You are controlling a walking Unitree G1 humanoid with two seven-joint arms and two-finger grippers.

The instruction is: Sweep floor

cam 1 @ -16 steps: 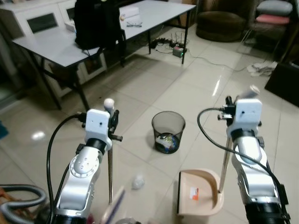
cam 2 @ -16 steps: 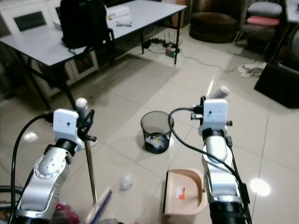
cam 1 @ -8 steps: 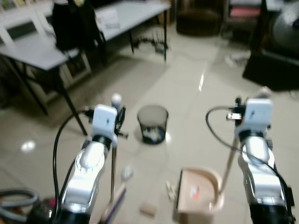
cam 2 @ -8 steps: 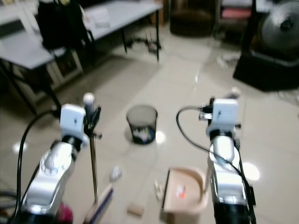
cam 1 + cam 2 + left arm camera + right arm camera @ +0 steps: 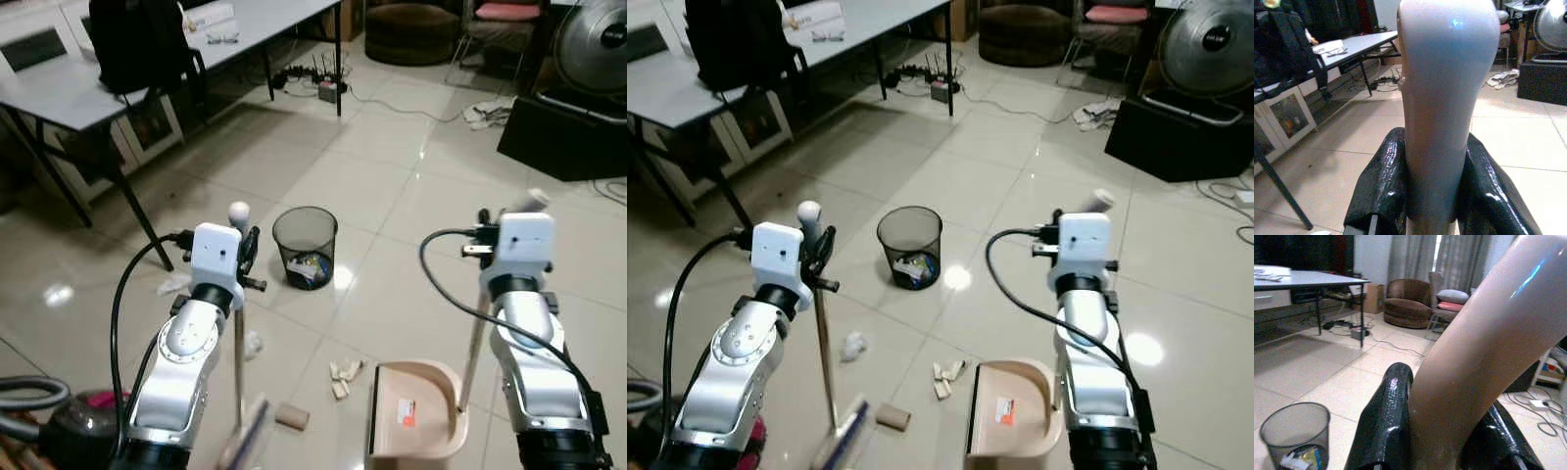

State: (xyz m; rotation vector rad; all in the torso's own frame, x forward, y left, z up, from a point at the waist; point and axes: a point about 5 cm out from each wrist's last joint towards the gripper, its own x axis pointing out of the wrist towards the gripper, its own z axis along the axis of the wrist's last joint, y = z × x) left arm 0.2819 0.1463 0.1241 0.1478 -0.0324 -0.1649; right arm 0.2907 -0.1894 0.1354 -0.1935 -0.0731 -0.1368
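Beige plastic, the dustpan (image 5: 416, 416) sits on the tiled floor (image 5: 392, 196) nearest the robot, its long handle clamped in the right gripper (image 5: 1442, 431). The left gripper (image 5: 1437, 191) is closed around the broom (image 5: 238, 343) handle, the brush end low by the vacuum cleaner (image 5: 39, 426). Scraps (image 5: 343, 375), a cardboard tube (image 5: 291, 417) and crumpled paper (image 5: 254, 344) lie just ahead. Farther off stands the mesh wastebasket (image 5: 305, 247), then the desk (image 5: 78, 88) carrying a black backpack (image 5: 137, 39).

The broom (image 5: 238, 392) head is a blur cut by the bottom edge. The dustpan (image 5: 415, 423) front runs off that edge too. Scraps in the wire bin (image 5: 305, 247) are too small to identify. A vacuum (image 5: 44, 428) is cropped at the corner.
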